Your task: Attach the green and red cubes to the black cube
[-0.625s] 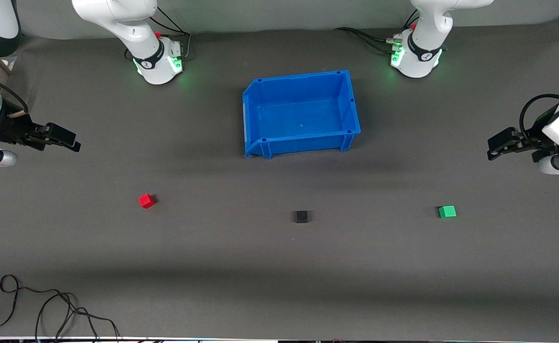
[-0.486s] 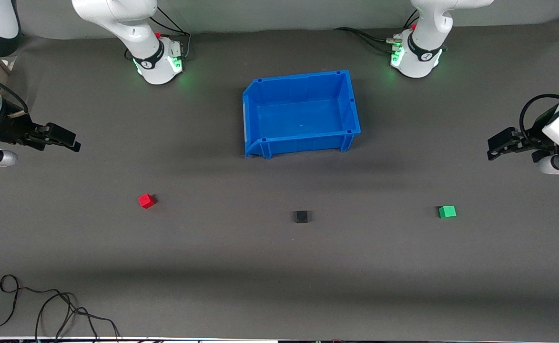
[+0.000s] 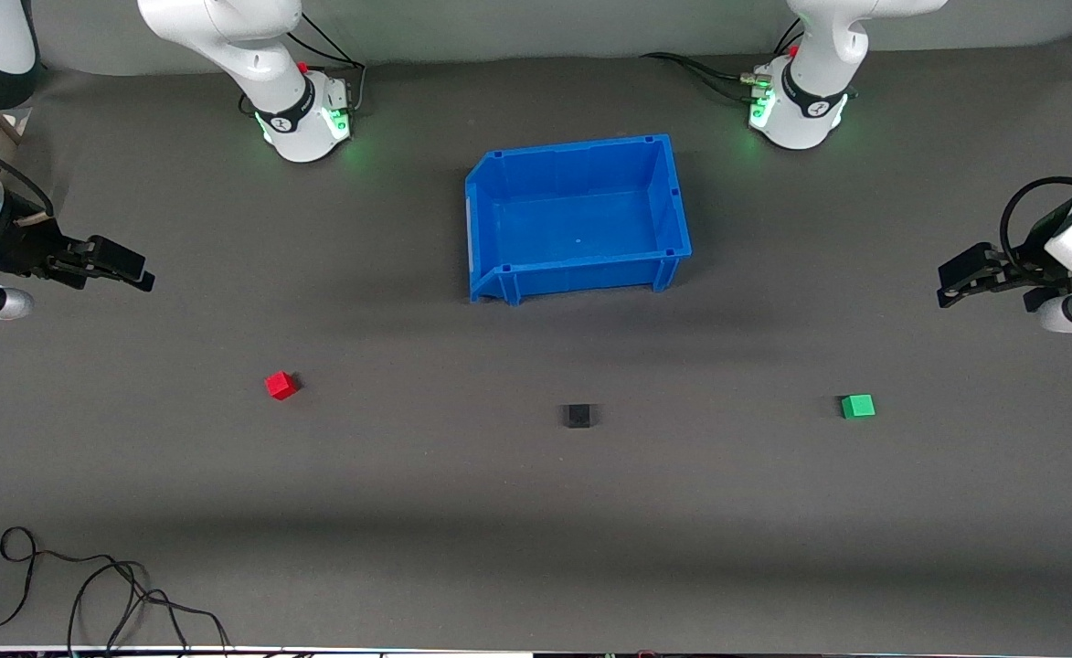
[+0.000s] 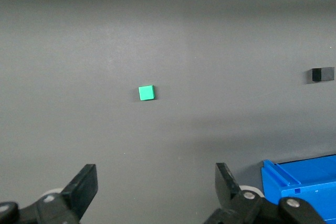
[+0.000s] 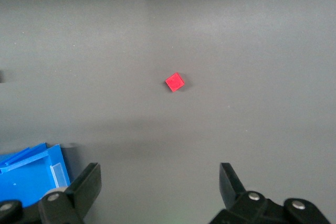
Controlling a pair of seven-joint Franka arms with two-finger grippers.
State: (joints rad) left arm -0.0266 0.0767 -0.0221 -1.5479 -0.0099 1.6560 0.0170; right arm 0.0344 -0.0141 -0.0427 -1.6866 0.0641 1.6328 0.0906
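Observation:
The red cube (image 3: 281, 385) lies on the table toward the right arm's end; it also shows in the right wrist view (image 5: 175, 82). The black cube (image 3: 578, 417) lies mid-table, nearer the front camera than the bin, and shows in the left wrist view (image 4: 322, 74). The green cube (image 3: 858, 406) lies toward the left arm's end and shows in the left wrist view (image 4: 146, 93). My right gripper (image 3: 138, 272) hangs open and empty at its end of the table (image 5: 157, 184). My left gripper (image 3: 949, 281) hangs open and empty at its end (image 4: 156, 184).
A blue bin (image 3: 659, 196) stands empty between the arm bases, farther from the front camera than the black cube. Its corner shows in both wrist views. Loose black cables (image 3: 88, 594) lie at the table's near edge toward the right arm's end.
My left gripper has shifted very slightly. The cubes and the right arm have not moved.

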